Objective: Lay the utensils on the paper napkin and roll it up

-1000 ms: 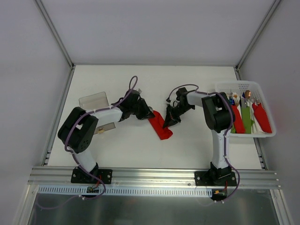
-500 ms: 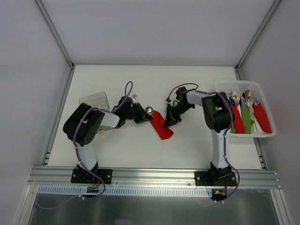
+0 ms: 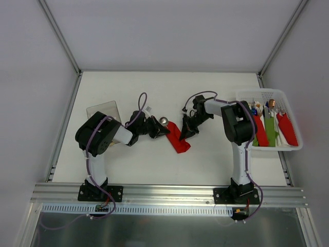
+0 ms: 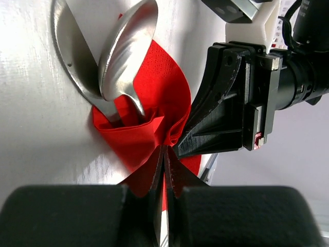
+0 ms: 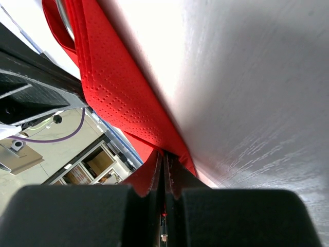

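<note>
The red paper napkin lies folded into a narrow, loosely rolled strip at the table's middle. The silver utensils sit inside it, and a round spoon bowl sticks out of its far-left end. In the left wrist view the spoon bowl rests on the red napkin, and my left gripper is shut on a fold of that napkin. My left gripper meets the napkin's left side. My right gripper is on the opposite side, and in its own view my right gripper is shut on the napkin's edge.
A white basket at the right edge holds red and green rolled bundles with cutlery tips poking out. A clear plastic container sits at the left, behind my left arm.
My left arm has dropped lower. Its jaws have closed on the napkin's fold. The spoon bowl now shows. The right arm has stayed put.
</note>
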Controlling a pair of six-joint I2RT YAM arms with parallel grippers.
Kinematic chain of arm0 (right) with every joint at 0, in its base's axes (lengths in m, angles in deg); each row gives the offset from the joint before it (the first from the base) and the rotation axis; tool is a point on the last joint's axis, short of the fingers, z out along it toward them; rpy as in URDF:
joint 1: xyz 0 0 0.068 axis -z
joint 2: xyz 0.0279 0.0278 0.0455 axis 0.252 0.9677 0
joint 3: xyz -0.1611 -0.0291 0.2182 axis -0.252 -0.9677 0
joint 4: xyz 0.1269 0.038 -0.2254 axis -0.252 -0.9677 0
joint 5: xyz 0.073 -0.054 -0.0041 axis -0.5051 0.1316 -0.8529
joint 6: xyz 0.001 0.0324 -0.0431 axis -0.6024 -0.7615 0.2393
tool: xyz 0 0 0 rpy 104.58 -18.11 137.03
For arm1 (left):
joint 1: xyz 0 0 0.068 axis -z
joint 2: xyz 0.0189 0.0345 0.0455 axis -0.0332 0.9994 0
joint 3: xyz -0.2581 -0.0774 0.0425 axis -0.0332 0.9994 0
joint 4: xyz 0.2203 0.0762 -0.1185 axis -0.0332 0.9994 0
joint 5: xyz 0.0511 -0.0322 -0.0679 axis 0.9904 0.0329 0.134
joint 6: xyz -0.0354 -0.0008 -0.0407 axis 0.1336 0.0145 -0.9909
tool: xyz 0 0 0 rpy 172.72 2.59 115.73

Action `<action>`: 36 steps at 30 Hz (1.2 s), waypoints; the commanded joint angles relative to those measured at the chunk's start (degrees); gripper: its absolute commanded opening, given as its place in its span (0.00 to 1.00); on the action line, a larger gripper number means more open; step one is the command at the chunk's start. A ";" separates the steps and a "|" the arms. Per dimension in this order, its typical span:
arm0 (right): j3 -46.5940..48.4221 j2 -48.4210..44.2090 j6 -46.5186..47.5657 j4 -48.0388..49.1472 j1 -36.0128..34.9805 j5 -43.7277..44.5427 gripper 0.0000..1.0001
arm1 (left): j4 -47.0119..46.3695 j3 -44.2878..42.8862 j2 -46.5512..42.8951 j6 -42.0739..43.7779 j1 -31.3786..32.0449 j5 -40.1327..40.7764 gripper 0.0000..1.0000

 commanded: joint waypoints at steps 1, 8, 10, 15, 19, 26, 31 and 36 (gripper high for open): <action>1.31 0.48 1.42 -0.93 -0.30 2.82 0.00 | -3.20 0.01 1.18 -0.54 0.60 0.42 0.00; 2.19 -1.19 1.94 -1.72 -0.30 2.46 0.00 | 0.76 1.41 2.50 -0.37 0.60 3.33 0.00; 2.55 -1.28 2.03 -1.98 -0.30 2.46 0.00 | 1.37 1.41 2.59 -0.19 0.60 3.41 0.00; 2.81 -2.51 2.99 -2.25 -0.74 0.89 0.00 | 4.00 0.71 3.03 0.07 0.60 4.29 0.00; 3.95 -5.32 3.00 -2.07 -1.35 -3.06 0.00 | 7.96 -0.26 3.30 0.51 0.60 5.17 0.00; 6.68 -6.38 1.15 -2.42 -3.81 -6.24 0.00 | 12.53 -1.58 2.86 1.74 0.60 6.23 0.00; 6.24 -5.33 1.33 -3.21 -5.92 -5.98 0.00 | 14.73 -1.84 2.15 2.62 0.60 6.84 0.00; 6.15 -3.05 1.42 -3.65 -7.59 -5.80 0.00 | 15.35 -1.58 1.98 2.71 0.60 7.02 0.00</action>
